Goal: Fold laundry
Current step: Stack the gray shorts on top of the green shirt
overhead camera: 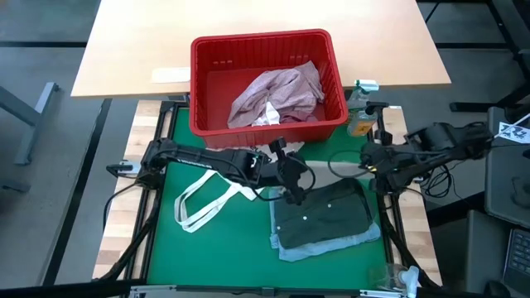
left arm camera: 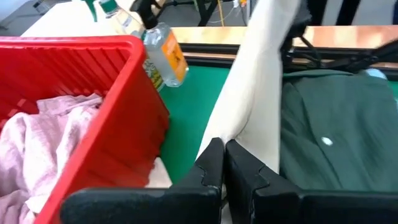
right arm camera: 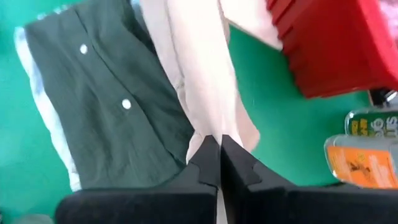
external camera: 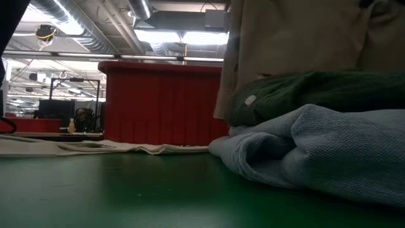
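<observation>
Status: both pincers are clamped together on the beige garment point(left arm camera: 261, 87). Left gripper point(left arm camera: 224, 163) and right gripper point(right arm camera: 219, 155) each pinch an edge, and it hangs above the mat point(overhead camera: 215, 248) near centre.

Green shirt point(overhead camera: 323, 213) lies folded on the blue piece point(overhead camera: 331, 246) at 5 o'clock. Pink garment point(overhead camera: 277, 95) and white piece point(overhead camera: 267, 116) are in the basket point(overhead camera: 265, 124) at 12. Tote point(overhead camera: 207, 199) is at 8.

Handling, my read: the beige is light, limp and drapey with no stiffness, so it'll sag and twist between the grips. I'd hold at corners or a seam, wide apart, to keep it flat.

Views: I can barely make out the beige from overhead because the arms mask it. The wrist cams show both pinches, and the low cam shows it hanging over the stack. The wrist cams and the overhead show the bottle point(left arm camera: 163, 53) label, at 2.
</observation>
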Motion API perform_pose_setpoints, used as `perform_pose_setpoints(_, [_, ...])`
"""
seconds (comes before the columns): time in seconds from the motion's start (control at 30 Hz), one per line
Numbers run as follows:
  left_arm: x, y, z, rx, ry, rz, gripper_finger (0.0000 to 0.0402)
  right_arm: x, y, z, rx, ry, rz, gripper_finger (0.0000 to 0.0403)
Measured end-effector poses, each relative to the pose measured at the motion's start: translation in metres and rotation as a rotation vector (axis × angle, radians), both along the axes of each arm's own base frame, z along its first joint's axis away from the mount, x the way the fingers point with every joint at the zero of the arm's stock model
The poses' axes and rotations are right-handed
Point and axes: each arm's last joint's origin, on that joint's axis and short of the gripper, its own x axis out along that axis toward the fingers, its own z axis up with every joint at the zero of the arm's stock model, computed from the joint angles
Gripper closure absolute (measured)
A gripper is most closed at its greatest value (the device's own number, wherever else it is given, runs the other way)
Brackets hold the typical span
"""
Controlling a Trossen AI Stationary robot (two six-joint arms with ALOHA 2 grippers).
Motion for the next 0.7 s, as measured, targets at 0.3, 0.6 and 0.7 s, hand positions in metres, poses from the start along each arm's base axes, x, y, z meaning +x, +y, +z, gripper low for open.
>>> perform_pose_setpoints(0.3, [0.0, 0.006, 0.012, 0.026, -0.035, 0.012, 0.0401, -0.005, 0.003, 0.014, 0.0, -0.067, 0.026, 0.0403])
perform_pose_setpoints(0.6, [-0.006, -0.016, 0.008, 0.029, 0.001, -0.03, 0.0401, -0.004, 0.006, 0.014, 0.061, -0.051, 0.058, 0.0403])
perform_pose_setpoints(0.7, [-0.008, -0.029, 0.008, 0.029, 0.004, -0.058, 0.0401, -0.003, 0.008, 0.012, 0.123, -0.029, 0.053, 0.0403])
